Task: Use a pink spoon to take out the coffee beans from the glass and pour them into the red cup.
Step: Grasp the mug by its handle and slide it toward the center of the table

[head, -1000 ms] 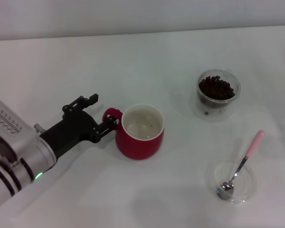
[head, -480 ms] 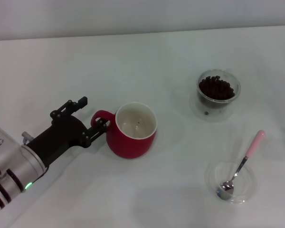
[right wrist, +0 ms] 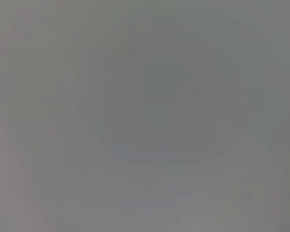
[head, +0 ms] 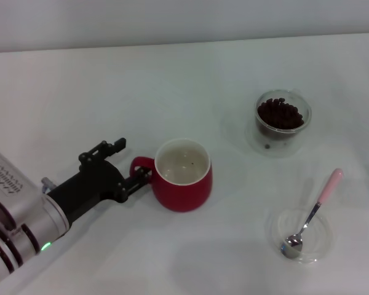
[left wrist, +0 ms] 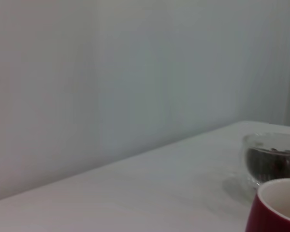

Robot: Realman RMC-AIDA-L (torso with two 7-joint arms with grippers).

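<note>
No brand, label or legible writing shows on any item; the left arm's silver housing carries only a ribbed grille and a small green indicator light. The left hand (head: 141,174) lies low over the white surface (head: 111,86) at the 8 o'clock side of the scene, its black fingers (head: 145,177) open around the loop handle of the red cup (head: 184,178). The red cup stands upright at centre, handle pointing to 9 o'clock toward that hand, its white inside holding only a couple of dark specks. The glass (head: 283,123) stands at 2 o'clock from the red cup, well apart from it and from the left hand, and contains the heap of coffee beans (head: 281,114). The pink spoon (head: 312,212) lies at 4 o'clock from the red cup, its metal bowl resting in a shallow clear dish (head: 323,243) and its pink handle projecting over the rim toward 1 o'clock. In the left wrist view the red cup's rim (left wrist: 278,205) appears close by, with the glass (left wrist: 270,157) behind it. The right hand appears in no view, and the right wrist view shows only uniform grey.
</note>
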